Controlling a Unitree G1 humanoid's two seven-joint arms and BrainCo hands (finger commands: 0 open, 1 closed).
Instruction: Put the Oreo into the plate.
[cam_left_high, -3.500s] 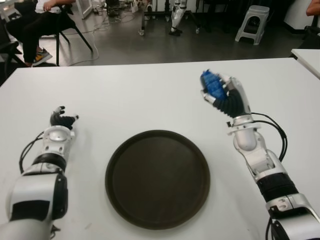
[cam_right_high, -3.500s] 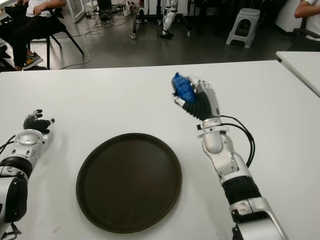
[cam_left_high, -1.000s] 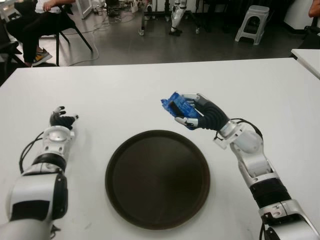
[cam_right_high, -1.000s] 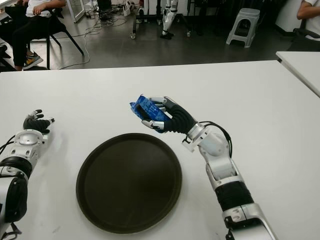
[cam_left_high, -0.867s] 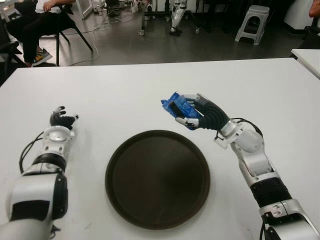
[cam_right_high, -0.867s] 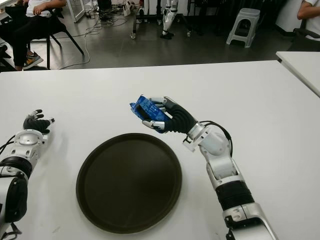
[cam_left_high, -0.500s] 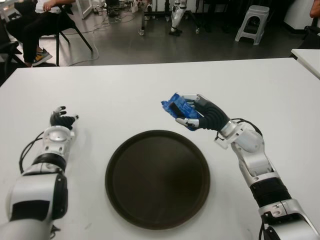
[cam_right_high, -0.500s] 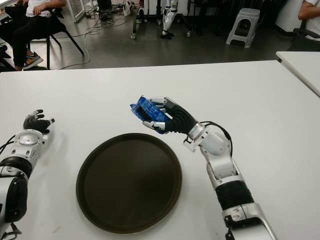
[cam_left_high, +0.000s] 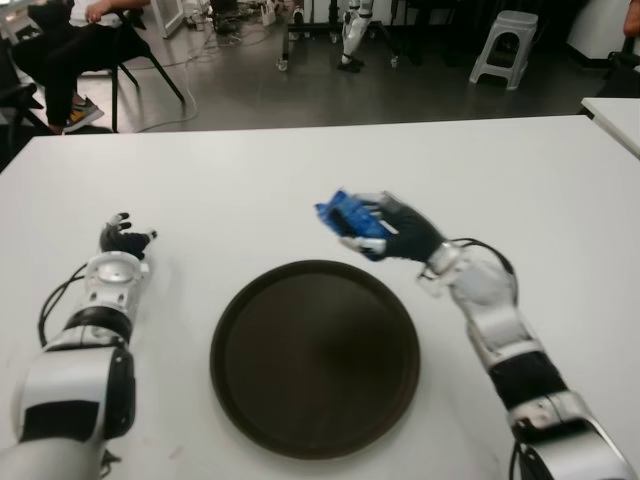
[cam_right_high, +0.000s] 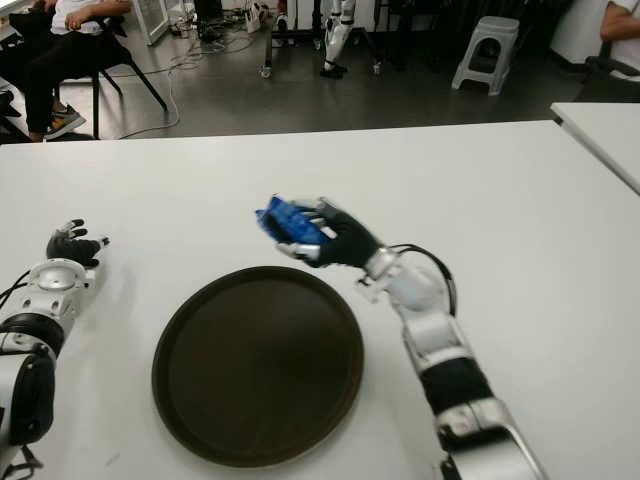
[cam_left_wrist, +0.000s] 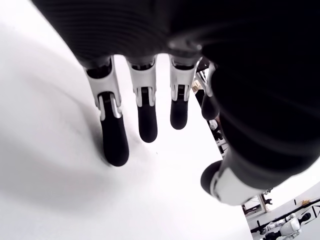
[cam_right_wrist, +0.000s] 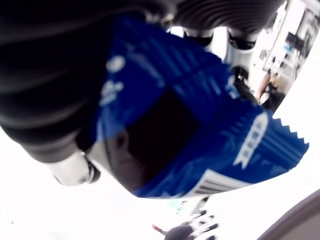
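Note:
My right hand (cam_left_high: 378, 228) is shut on the blue Oreo packet (cam_left_high: 340, 215), holding it in the air just beyond the far rim of the round dark brown plate (cam_left_high: 315, 355). Up close, the blue wrapper (cam_right_wrist: 185, 135) fills the right wrist view, pinned between thumb and fingers. The plate lies on the white table (cam_left_high: 250, 190) in front of me and holds nothing. My left hand (cam_left_high: 122, 240) shows at the left of the table, well left of the plate; its fingers (cam_left_wrist: 114, 140) hang relaxed over the white surface, holding nothing.
Beyond the table's far edge are a seated person (cam_left_high: 80, 30) on a chair at the left, a grey stool (cam_left_high: 505, 45) at the right and robot legs on a stand (cam_left_high: 355, 35). A second white table corner (cam_left_high: 615, 115) shows at the right.
My right hand has carried the Oreo packet from up over the right of the table leftward and lower, to the plate's far rim. The left hand has not moved.

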